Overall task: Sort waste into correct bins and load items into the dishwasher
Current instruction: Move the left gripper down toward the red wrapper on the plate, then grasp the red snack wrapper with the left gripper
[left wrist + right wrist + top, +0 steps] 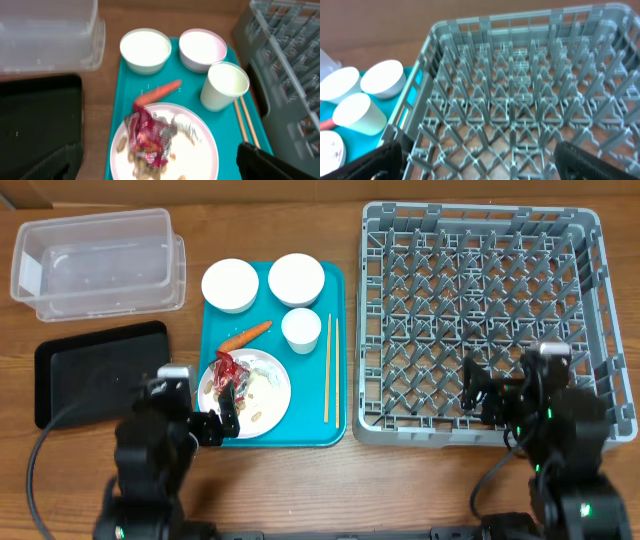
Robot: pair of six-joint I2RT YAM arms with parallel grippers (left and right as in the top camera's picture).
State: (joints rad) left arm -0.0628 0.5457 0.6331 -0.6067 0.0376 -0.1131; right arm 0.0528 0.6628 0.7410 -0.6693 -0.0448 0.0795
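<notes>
On the teal tray [216, 323] stand two white bowls [230, 285] [296, 278], a white cup [301, 330], an orange carrot [246, 336], wooden chopsticks [330, 370] and a white plate [262, 392]. The plate carries the red-and-silver wrapper [149, 136] and nut scraps [145, 172]. My left gripper [198, 398] hovers open over the plate's near-left side, with nothing between its fingers [270, 162]. The grey dishwasher rack [480, 215] is at right. Over its near edge my right gripper [480, 155] hangs open and empty. The clear tub [95, 260] and black tray [95, 370] lie at left.
The wooden tabletop [190, 200] shows around everything. The rack [520, 90] holds only its upright pegs. The black tray [35, 125] lies just left of the teal tray's edge, with the clear tub [47, 35] behind it. Cables trail from both arms at the near edge.
</notes>
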